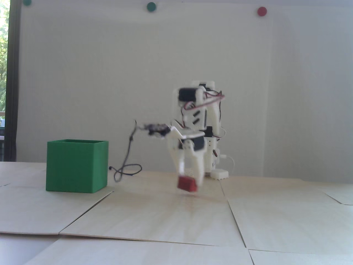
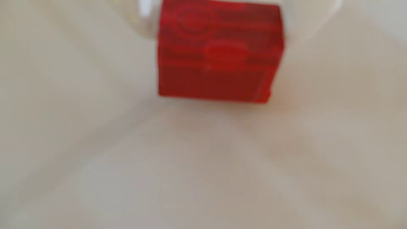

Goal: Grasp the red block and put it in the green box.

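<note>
The red block (image 1: 187,184) hangs just above the table between the two white fingers of my gripper (image 1: 190,179), which is shut on it. In the blurred wrist view the red block (image 2: 220,52) fills the top centre, with a white finger (image 2: 147,19) pressed to its left side and another against its right. The green box (image 1: 76,165) stands on the table well to the left of the gripper in the fixed view, its top open. The box is out of the wrist view.
A thin dark cable (image 1: 125,168) loops down from the arm onto the table between the box and the gripper. The arm's base (image 1: 219,174) stands behind the gripper. Pale wooden boards with seams (image 1: 234,215) cover the table.
</note>
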### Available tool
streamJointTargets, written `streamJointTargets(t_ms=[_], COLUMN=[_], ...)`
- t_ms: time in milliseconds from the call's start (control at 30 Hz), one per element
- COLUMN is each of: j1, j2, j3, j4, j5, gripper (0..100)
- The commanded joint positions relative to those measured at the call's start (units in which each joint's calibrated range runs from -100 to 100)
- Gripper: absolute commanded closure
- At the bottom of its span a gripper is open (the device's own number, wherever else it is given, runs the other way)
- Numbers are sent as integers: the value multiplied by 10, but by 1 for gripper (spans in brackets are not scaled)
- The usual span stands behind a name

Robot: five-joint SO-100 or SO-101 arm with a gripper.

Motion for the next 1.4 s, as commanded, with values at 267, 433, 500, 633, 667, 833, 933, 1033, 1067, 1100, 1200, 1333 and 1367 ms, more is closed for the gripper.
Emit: streamJointTargets(t_ms=[267,433,500,633,667,833,933,1033,1067,1100,1200,1333,1367], j1=[158,223,236,252,257,281,284,318,322,329,340,355,355], j2=[-111,-176,-195,-209,-209,-207,-206,-206,-206,-206,-201,-179,-173], j3=[-376,-386,-386,-386,-386,-381,-380,-379,-379,-379,-378,-382,-382], j4=[116,109,95,52,43,11,12,-14,-25,-40,-64,-106,-116], j5=[-37,-33,-32,-32,-32,-32,-32,-32,-32,-32,-32,-32,-32], gripper=[98,98,98,98,98,98,98,98,98,98,98,98,98])
